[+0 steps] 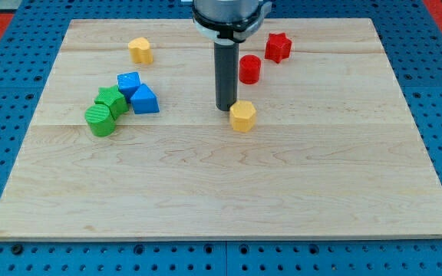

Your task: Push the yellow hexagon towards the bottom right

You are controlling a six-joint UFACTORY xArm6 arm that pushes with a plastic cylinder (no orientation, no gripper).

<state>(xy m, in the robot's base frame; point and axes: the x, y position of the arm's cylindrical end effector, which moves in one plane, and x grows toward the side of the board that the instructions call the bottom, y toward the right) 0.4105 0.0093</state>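
The yellow hexagon (242, 116) lies near the middle of the wooden board (221, 192). My tip (225, 108) is at the hexagon's upper left, touching or almost touching it. The dark rod comes down from the view's top centre. A second yellow block (140, 50), roughly heart-shaped, lies at the upper left.
A red cylinder (250, 69) and a red star (278, 47) lie above right of my tip. At the left a blue cube (129, 82), a blue triangle (145, 100), a green star-like block (111, 100) and a green cylinder (100, 120) cluster together.
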